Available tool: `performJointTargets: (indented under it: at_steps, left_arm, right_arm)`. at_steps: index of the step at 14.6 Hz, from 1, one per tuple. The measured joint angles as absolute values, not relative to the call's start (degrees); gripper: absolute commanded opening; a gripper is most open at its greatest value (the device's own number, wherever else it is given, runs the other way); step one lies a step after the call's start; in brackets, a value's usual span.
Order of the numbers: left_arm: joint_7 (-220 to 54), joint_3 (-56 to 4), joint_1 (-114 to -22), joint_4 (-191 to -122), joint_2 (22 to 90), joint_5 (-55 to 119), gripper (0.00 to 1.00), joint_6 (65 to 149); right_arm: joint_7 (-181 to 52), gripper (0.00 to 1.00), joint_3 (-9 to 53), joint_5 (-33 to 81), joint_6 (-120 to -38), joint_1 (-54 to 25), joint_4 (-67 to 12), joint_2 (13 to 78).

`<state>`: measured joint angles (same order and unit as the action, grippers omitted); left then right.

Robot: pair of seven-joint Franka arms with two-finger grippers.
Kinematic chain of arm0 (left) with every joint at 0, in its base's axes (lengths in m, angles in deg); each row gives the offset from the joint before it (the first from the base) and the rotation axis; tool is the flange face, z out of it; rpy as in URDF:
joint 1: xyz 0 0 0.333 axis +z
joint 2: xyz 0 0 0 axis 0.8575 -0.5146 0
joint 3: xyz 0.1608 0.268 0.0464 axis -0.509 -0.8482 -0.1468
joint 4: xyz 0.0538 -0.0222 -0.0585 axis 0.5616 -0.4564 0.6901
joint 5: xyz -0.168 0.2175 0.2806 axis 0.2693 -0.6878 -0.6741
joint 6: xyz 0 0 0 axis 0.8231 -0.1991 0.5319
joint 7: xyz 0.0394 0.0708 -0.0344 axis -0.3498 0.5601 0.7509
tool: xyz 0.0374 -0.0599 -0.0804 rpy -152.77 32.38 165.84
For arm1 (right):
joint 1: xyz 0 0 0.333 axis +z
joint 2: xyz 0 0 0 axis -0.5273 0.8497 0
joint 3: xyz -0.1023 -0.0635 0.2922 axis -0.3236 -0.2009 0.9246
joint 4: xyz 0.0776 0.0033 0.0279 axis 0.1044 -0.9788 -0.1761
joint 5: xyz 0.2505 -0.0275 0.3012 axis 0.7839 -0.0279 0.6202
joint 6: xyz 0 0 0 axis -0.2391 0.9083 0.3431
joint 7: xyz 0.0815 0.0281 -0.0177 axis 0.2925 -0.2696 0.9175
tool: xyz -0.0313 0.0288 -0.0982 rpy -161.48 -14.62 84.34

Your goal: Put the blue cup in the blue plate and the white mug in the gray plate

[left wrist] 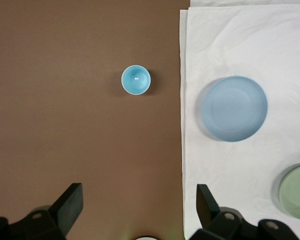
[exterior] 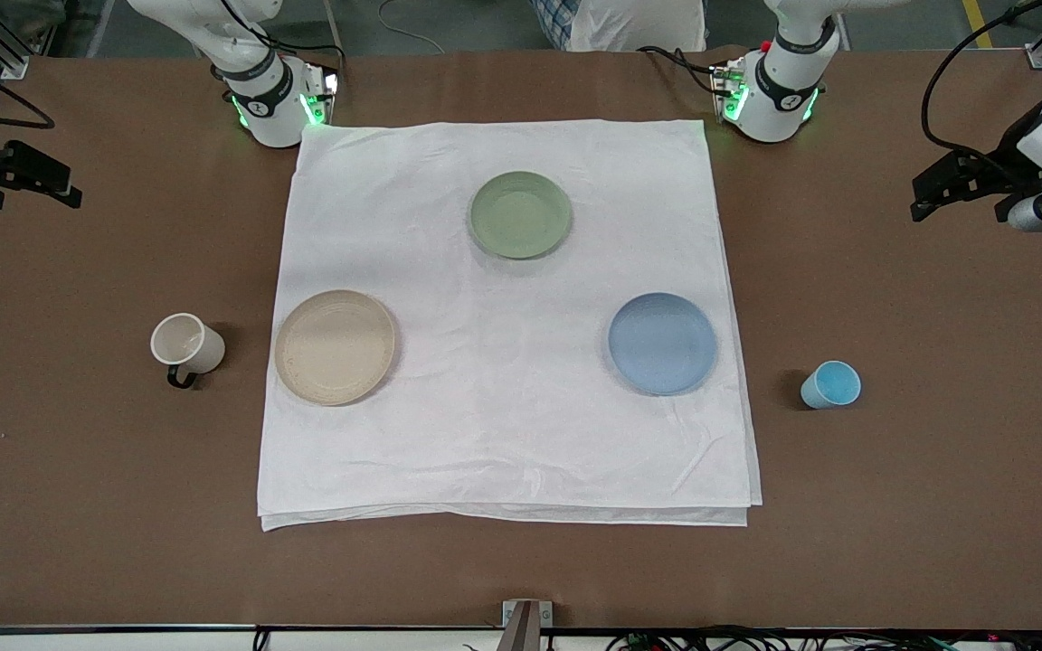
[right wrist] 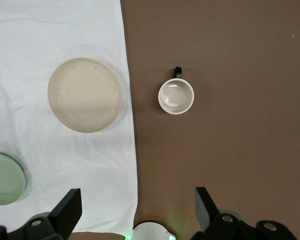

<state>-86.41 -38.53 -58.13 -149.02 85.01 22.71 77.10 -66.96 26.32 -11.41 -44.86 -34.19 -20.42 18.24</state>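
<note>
The blue cup (exterior: 830,384) stands upright on the bare brown table beside the cloth, toward the left arm's end; it also shows in the left wrist view (left wrist: 136,80). The blue plate (exterior: 663,344) (left wrist: 234,108) lies empty on the cloth near it. The white mug (exterior: 187,344) (right wrist: 176,96) stands upright on bare table toward the right arm's end, its dark handle toward the front camera. The gray plate (exterior: 335,347) (right wrist: 85,94), tan in colour, lies empty on the cloth beside it. My left gripper (exterior: 937,194) (left wrist: 140,200) and right gripper (exterior: 42,181) (right wrist: 138,202) hang high over the table's ends, open and empty.
A white cloth (exterior: 503,407) covers the middle of the table. A pale green plate (exterior: 520,215) lies on it nearer the arm bases, empty; it also shows in both wrist views (left wrist: 296,191) (right wrist: 5,178). The two arm bases (exterior: 272,99) (exterior: 770,95) stand at the cloth's back corners.
</note>
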Motion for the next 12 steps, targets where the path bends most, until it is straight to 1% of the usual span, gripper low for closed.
performJointTargets:
  at_steps: [5,8,10,12]
  left_arm:
    - [-86.7,-38.8,-58.0,-149.0,83.9,22.5,1.0,77.1]
    - [-87.1,-40.5,-57.6,-149.2,79.5,21.6,1.0,77.9]
    - [-87.2,-41.3,-56.0,-149.8,75.0,21.5,1.0,81.2]
    - [-87.2,-41.5,-54.1,-152.1,71.2,21.5,1.0,87.4]
  right_arm:
    - [-66.9,1.0,26.3,-12.2,-46.2,-34.2,-20.4,18.2]
    - [-66.9,1.0,26.3,-12.2,-46.1,-34.2,-20.3,18.2]
    - [-66.9,1.0,26.2,-12.5,-46.3,-34.2,-20.0,18.3]
    - [-67.0,1.0,26.1,-13.3,-48.5,-34.2,-20.2,20.1]
